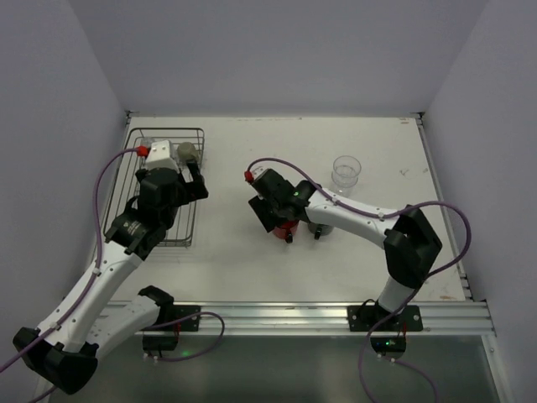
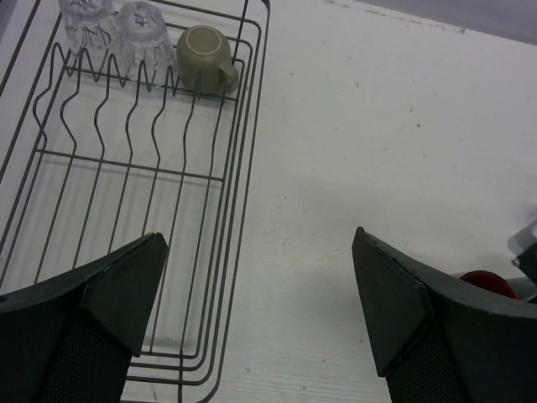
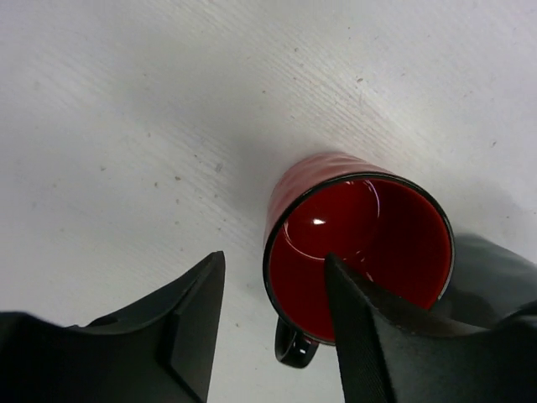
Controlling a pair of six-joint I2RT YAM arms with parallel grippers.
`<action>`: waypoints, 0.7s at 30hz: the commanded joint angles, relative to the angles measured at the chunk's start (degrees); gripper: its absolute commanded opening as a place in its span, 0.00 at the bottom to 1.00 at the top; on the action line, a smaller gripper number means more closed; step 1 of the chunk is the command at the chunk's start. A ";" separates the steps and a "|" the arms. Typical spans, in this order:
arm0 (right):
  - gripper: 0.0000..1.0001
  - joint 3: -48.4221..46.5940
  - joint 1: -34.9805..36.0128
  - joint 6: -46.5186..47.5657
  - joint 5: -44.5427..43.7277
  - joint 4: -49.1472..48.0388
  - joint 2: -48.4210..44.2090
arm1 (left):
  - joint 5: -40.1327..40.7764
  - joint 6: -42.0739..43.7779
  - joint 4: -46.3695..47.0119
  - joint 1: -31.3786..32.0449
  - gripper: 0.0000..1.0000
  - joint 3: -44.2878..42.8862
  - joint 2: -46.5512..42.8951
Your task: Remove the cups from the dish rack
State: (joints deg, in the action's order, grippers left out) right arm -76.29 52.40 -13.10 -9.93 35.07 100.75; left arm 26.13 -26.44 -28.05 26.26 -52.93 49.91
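Right gripper (image 3: 273, 285): jaws partly open, clamping nothing, one finger outside and one over the mouth of the glossy red ceramic mug (image 3: 361, 243), which stands upright on the white table (image 3: 126, 126), out of the rack. If you lift crookedly, you could hook the rim and tip it. Left gripper (image 2: 260, 285): wide open and empty (nothing between the pads), over the edge of the dark wire dish rack (image 2: 243, 159). A greyish-tan cup (image 2: 201, 57) and two clear tumblers (image 2: 138, 34) sit packed at the rack's far end, so reaching for one risks knocking its neighbour.

The tabletop (image 1: 243, 256) is lit brightly and evenly; soft shadows are cast, and a small glare is seen inside the red mug (image 3: 361, 243).
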 commanded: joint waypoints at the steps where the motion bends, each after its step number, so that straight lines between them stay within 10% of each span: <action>1: 0.55 -0.97 0.68 0.89 -0.88 -1.49 -5.73 | 1.03 -1.51 2.13 -0.33 1.00 -2.53 0.45; 12: 0.99 9.84 0.95 -1.04 7.73 -13.35 -28.93 | -1.49 -0.99 3.79 -4.19 1.00 -8.15 7.30; 21: 0.99 26.80 0.95 -6.93 9.58 -26.62 -46.51 | -18.75 -1.34 5.90 -23.53 1.00 -12.45 15.47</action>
State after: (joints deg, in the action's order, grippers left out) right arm -53.71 53.04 -17.08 -1.63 15.46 57.36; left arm 12.62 -27.62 -24.69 5.08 -60.80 64.31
